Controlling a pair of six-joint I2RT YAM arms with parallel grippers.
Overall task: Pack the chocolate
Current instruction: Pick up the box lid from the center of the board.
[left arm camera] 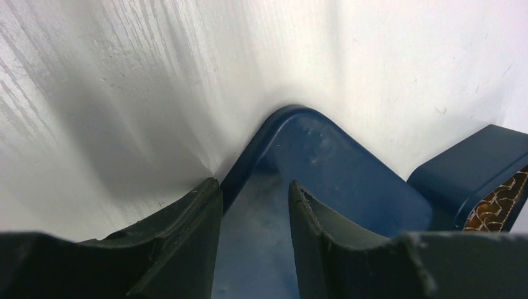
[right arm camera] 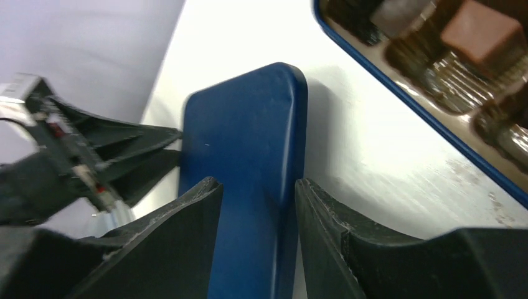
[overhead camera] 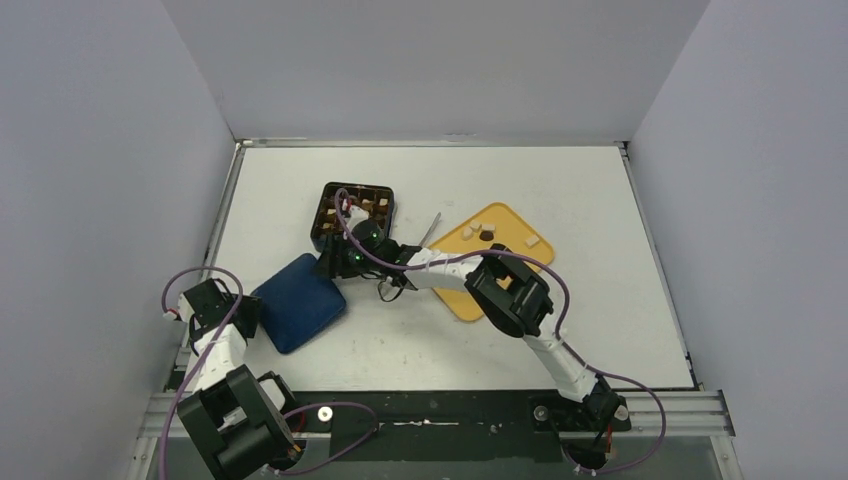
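Left claw [left arm camera: 255,187] at blue lid, right claw [right arm camera: 258,184] half open, unclear which one pinches it; could lose blue lid [overhead camera: 300,300] when lifting, only thin edges to pinch.

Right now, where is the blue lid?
In the top view the blue lid lies left of centre, on the near side of the chocolate box, between the left gripper and right gripper.

Overhead, the right arm [overhead camera: 520,300] covers the middle of the yellow tray [overhead camera: 505,218], most of the metal tongs [overhead camera: 432,226] and part of the blue box [overhead camera: 389,207]. Both wrist views crop the box at the frame edge, and the chocolate [right arm camera: 482,28] inside it is blurred. It cannot be told whether the left gripper [left arm camera: 252,184] or the right gripper [right arm camera: 256,182] actually pinches the blue lid [overhead camera: 300,305].
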